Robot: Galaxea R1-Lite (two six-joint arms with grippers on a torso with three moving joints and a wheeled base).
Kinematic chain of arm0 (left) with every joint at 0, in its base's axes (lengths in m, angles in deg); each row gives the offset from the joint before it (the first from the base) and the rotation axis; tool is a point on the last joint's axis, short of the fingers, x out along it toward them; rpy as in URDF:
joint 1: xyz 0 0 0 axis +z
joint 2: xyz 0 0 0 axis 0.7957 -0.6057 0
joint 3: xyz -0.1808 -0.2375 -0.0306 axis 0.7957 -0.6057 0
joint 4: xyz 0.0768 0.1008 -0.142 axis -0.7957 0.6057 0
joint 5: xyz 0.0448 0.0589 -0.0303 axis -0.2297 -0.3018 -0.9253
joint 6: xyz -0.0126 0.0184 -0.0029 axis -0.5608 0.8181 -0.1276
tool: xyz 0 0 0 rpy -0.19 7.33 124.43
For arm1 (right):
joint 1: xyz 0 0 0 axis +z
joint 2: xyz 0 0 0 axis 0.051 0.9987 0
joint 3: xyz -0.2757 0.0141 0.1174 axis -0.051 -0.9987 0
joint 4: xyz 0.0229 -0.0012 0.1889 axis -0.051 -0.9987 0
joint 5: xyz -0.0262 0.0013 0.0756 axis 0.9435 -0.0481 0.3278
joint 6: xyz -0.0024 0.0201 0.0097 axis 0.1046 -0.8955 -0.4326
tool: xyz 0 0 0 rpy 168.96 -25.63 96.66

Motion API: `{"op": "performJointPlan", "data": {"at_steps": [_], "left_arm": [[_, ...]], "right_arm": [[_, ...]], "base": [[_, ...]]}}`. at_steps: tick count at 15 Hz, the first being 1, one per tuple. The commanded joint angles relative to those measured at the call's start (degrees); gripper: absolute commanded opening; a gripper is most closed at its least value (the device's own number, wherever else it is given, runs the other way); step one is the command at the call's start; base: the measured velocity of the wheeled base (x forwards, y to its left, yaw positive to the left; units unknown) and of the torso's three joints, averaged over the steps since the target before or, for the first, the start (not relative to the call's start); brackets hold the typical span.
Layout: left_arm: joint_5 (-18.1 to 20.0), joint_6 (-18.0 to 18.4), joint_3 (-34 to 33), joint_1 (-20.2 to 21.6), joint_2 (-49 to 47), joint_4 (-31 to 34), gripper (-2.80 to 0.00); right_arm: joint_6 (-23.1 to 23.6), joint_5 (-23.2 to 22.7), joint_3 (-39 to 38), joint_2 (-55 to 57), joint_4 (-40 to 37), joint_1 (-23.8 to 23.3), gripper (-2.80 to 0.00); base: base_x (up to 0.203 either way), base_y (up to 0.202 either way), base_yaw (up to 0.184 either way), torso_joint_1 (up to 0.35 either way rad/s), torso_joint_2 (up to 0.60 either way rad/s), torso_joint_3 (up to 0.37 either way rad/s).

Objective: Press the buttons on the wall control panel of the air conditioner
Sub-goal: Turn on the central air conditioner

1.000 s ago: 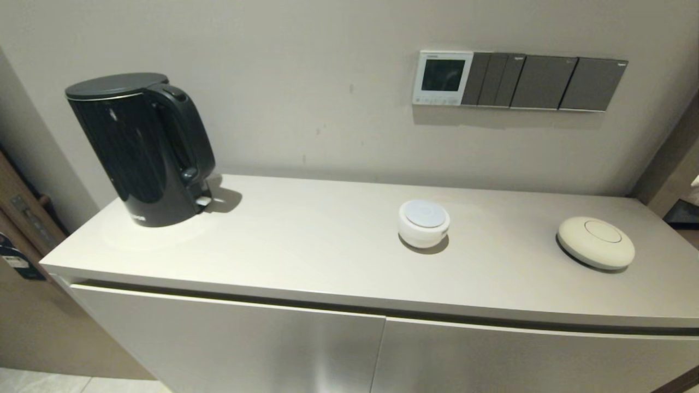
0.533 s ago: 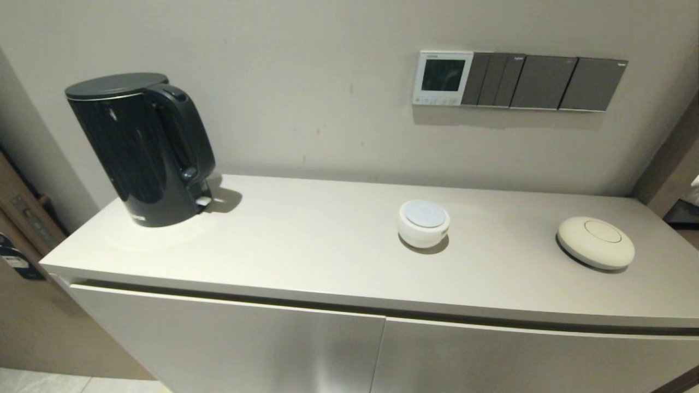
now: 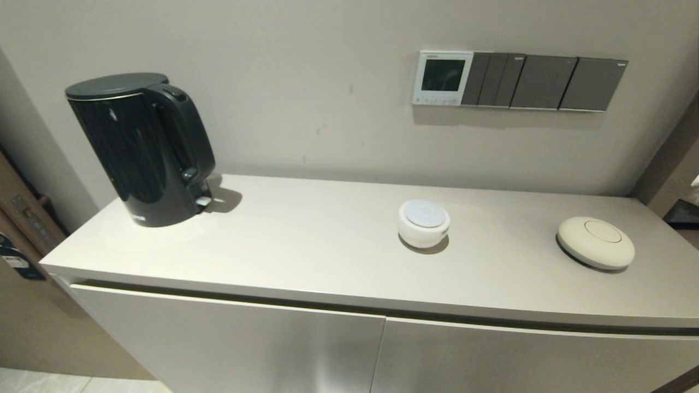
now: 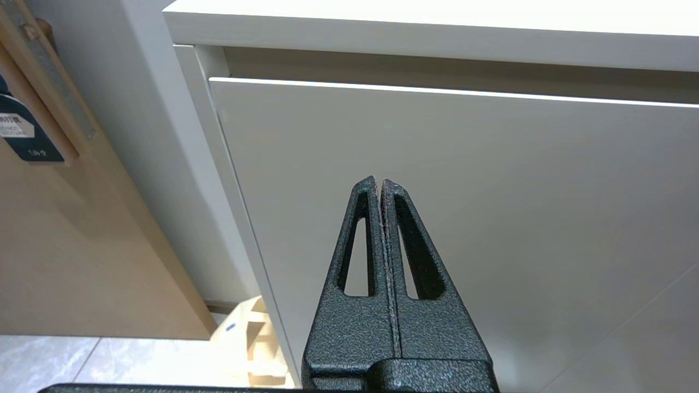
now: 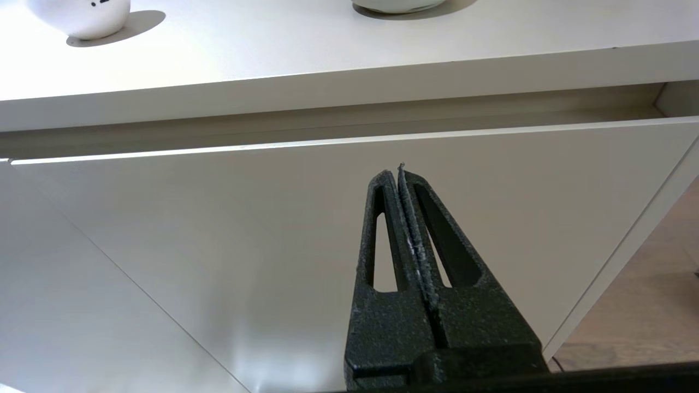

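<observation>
Nothing moved since before. Left hand [image 4: 380, 183] and right hand [image 5: 398, 173] each shut, low by cupboard. Tiny stiff buttons [image 3: 436, 100] on panel [image 3: 442, 77]: poke gently with one tip.

The wall control panel [image 3: 442, 78] is hanging on the wall at 1 o'clock, with the buttons [image 3: 437, 100] lying along its lower edge. The switch plates [image 3: 543, 82] are adjoining it toward 3 o'clock. On the cabinet top [image 3: 306, 245], the kettle [image 3: 139, 147] is standing at 10 o'clock, the round puck [image 3: 424, 222] is sitting below the panel, and the flat disc [image 3: 595, 242] is lying at 3 o'clock.
</observation>
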Motion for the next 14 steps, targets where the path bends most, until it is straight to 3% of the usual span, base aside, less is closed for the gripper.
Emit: {"op": "performJointPlan", "data": {"at_steps": [1, 6, 14], "left_arm": [[0.0, 0.0, 0.0, 0.0, 0.0, 0.0, -2.8], [0.0, 0.0, 0.0, 0.0, 0.0, 0.0, -2.8], [0.0, 0.1, 0.0, 0.0, 0.0, 0.0, -2.8]], "right_arm": [[1.0, -0.1, 0.3, -0.2, 0.2, 0.0, -2.8], [3.3, -0.9, 13.7, 3.4, -2.8, 0.0, -2.8], [3.8, -2.1, 42.7, 31.8, -2.5, 0.5, -2.8]], "base": [[0.0, 0.0, 0.0, 0.0, 0.0, 0.0], [0.0, 0.0, 0.0, 0.0, 0.0, 0.0], [0.0, 0.0, 0.0, 0.0, 0.0, 0.0]]}}
